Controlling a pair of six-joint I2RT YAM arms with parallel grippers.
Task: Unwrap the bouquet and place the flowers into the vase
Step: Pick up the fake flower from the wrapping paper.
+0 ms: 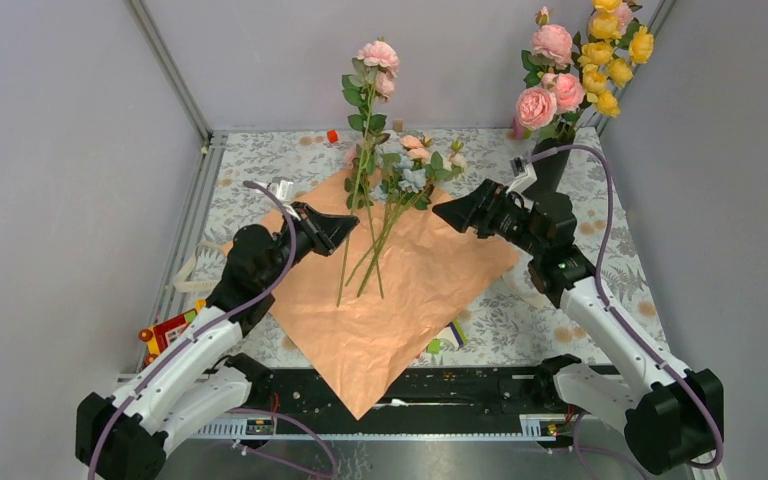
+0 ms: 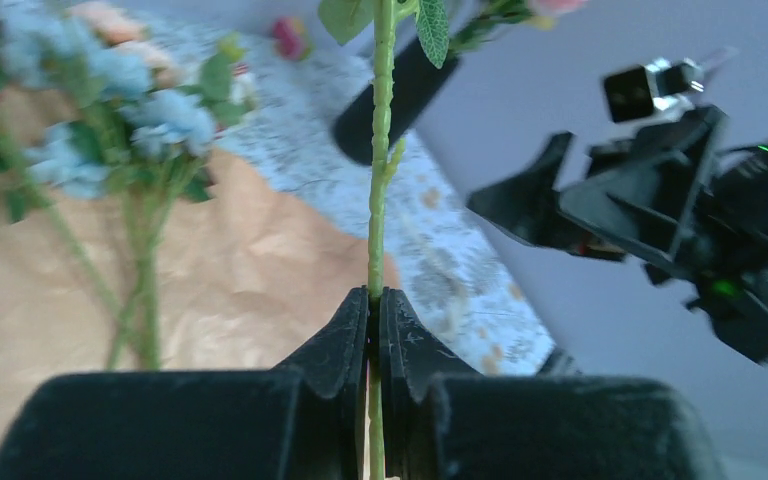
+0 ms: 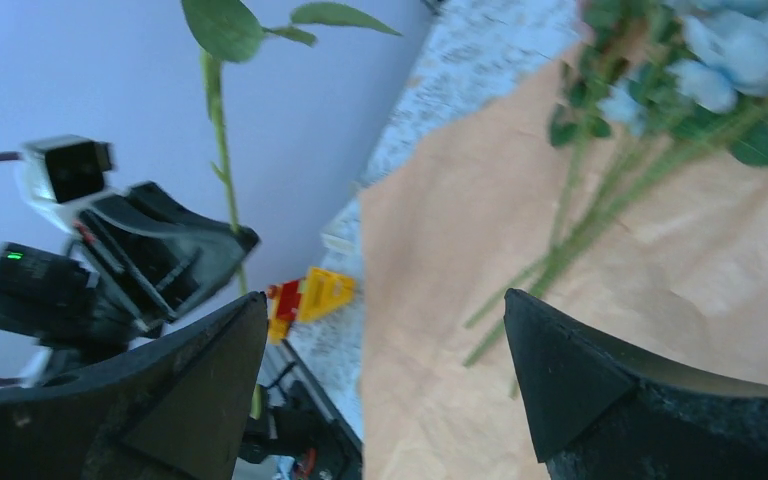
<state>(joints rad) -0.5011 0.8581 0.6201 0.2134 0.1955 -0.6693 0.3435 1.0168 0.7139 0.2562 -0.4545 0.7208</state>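
Now we see our left gripper (image 1: 348, 228) pinching the tall pink rose stem (image 1: 364, 150) upright above the paper (image 1: 400, 300). Our right gripper (image 1: 450, 212) hangs spread wide beside the flowers (image 1: 407, 176).

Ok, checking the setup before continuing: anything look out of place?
The peach wrapping paper lies askew: its near corner hangs past the table edge over the black rail. A small colourful item pokes out under its right edge. The left gripper pinches a pink rose upright, not the small flowers on the paper.
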